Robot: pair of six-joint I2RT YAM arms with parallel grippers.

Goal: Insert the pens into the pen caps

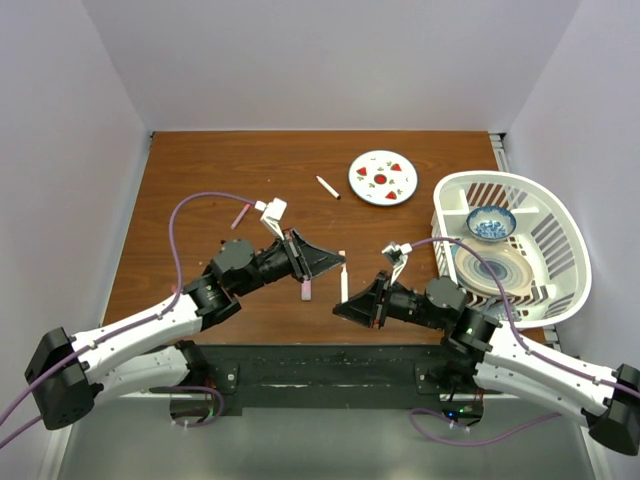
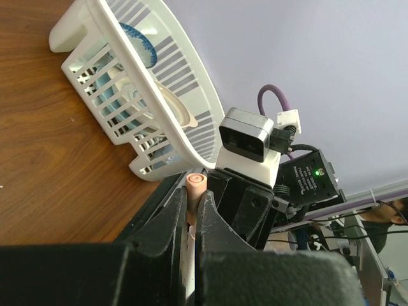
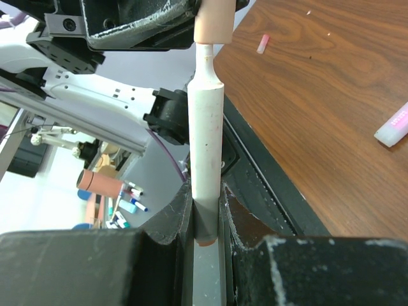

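Right wrist view: right gripper point(image 3: 205, 213) clamped on white pen point(image 3: 205, 127), left gripper point(image 2: 193, 213) pinched on pink cap point(image 3: 215, 22).

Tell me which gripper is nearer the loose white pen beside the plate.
Left. The left gripper sits just on the near side of the loose pen; the right gripper is farther from it, on the near side of the left one.

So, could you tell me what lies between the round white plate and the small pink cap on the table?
A thin white pen with a dark end, visible in the top view.
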